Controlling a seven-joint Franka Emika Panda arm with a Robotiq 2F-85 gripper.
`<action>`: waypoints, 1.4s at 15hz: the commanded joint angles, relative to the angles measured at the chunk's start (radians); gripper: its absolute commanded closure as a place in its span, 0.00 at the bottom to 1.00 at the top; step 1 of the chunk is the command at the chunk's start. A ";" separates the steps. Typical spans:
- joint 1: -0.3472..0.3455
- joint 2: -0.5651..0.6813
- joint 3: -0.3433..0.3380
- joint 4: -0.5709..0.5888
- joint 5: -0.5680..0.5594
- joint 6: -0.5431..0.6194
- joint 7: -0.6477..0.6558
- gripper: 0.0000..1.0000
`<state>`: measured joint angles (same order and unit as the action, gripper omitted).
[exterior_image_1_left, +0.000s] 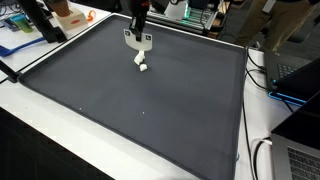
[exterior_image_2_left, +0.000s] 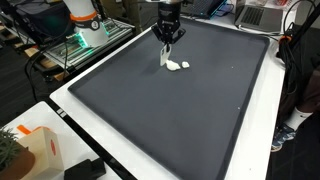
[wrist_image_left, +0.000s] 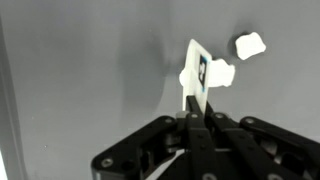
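Hand (wrist_image_left: 195, 108) around flat white tab (wrist_image_left: 196, 60), perhaps plastic.

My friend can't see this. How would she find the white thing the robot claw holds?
Find the big dark grey mat. Near one edge, the gripper pinches a thin white piece. Unlike the loose white lump beside it, it is flat and has a small dark mark.

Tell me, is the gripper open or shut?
Shut: in the wrist view the gripper pinches a thin white piece between its fingers.
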<state>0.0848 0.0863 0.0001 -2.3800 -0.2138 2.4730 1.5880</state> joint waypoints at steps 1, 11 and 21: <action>0.001 -0.125 0.018 -0.072 0.010 -0.022 0.012 0.99; -0.016 -0.049 0.033 -0.075 -0.088 0.006 0.195 0.99; 0.016 -0.205 0.087 -0.196 0.144 -0.034 -0.277 0.99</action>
<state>0.0913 -0.0515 0.0742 -2.5197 -0.1439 2.4519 1.4858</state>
